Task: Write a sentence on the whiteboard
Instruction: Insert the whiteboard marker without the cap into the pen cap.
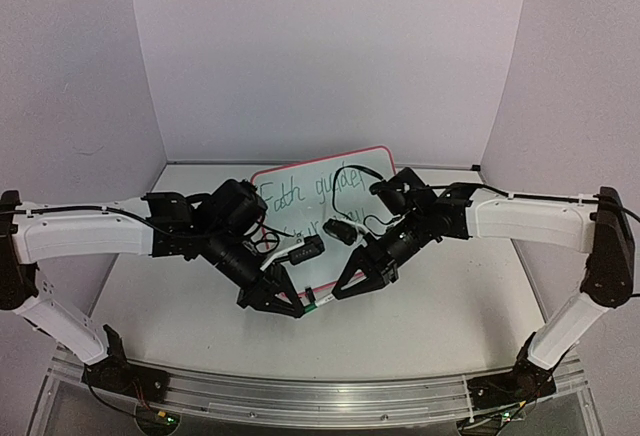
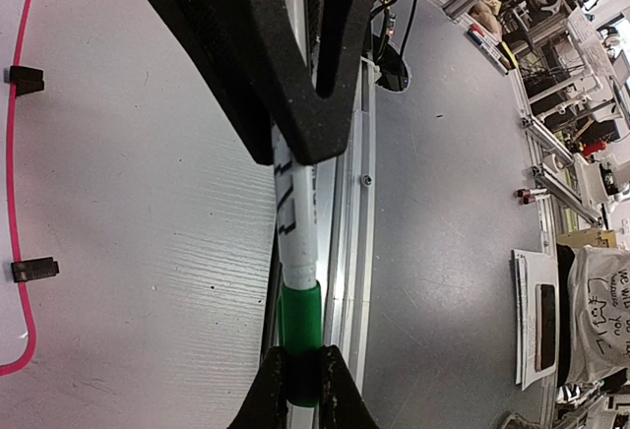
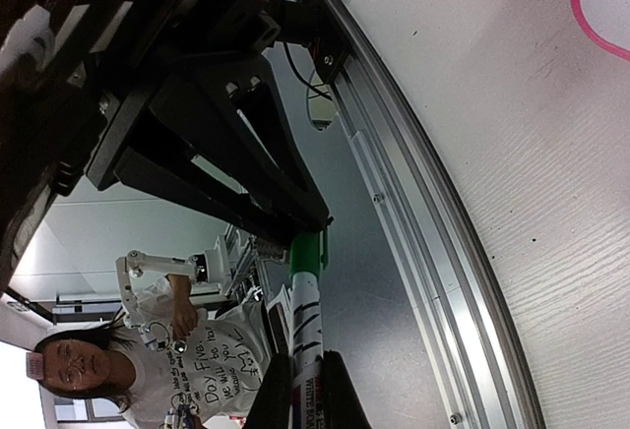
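— Where do we see the whiteboard (image 1: pixel 300 174)?

— Upright on the table (image 1: pixel 430 321), toward the back wall (image 1: pixel 330 56), with its pink rim skewed to the table's edges. The sentence (image 1: pixel 312 196) runs in thin green script. We read "Faith guides", and much of the second line is covered.

— And the grip?

— Both claws are clamped on one marker (image 1: pixel 320 297), held between them in front of the board. The left gripper (image 2: pixel 300 390) pinches the green cap (image 2: pixel 298 321). The right gripper (image 3: pixel 300 395) pinches the white barrel (image 3: pixel 307 331).

— What room do we have?

— The back wall and two side walls (image 1: pixel 70 106) close three sides, and a metal rail (image 1: pixel 320 396) bounds the near edge. We see bare tabletop to the left and right of the marker. The board's two black clip feet (image 2: pixel 27 80) point toward the marker, apart from it.
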Robot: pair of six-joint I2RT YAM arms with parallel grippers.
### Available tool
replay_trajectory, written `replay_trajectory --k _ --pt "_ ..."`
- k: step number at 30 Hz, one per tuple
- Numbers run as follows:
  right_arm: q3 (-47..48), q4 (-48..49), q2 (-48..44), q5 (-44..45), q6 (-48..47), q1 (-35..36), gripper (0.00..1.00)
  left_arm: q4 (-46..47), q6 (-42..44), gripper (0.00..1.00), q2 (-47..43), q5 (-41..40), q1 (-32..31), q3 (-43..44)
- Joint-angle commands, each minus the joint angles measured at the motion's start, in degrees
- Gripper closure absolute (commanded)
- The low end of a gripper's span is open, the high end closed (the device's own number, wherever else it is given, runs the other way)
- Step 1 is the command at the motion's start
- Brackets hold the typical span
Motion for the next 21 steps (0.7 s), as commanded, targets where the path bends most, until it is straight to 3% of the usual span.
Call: replay_trajectory --k 1,21 --pt "2.59 1.75 1.35 -1.59 -1.37 1.67 1.00 7.40 1.12 1.00 1.13 -0.55 -0.26 5.54" --pt "2.41 1.95 2.39 -2.21 -2.65 3.03 1.00 16.18 -1.53 1.00 4.14 -2.85 -0.26 11.38"
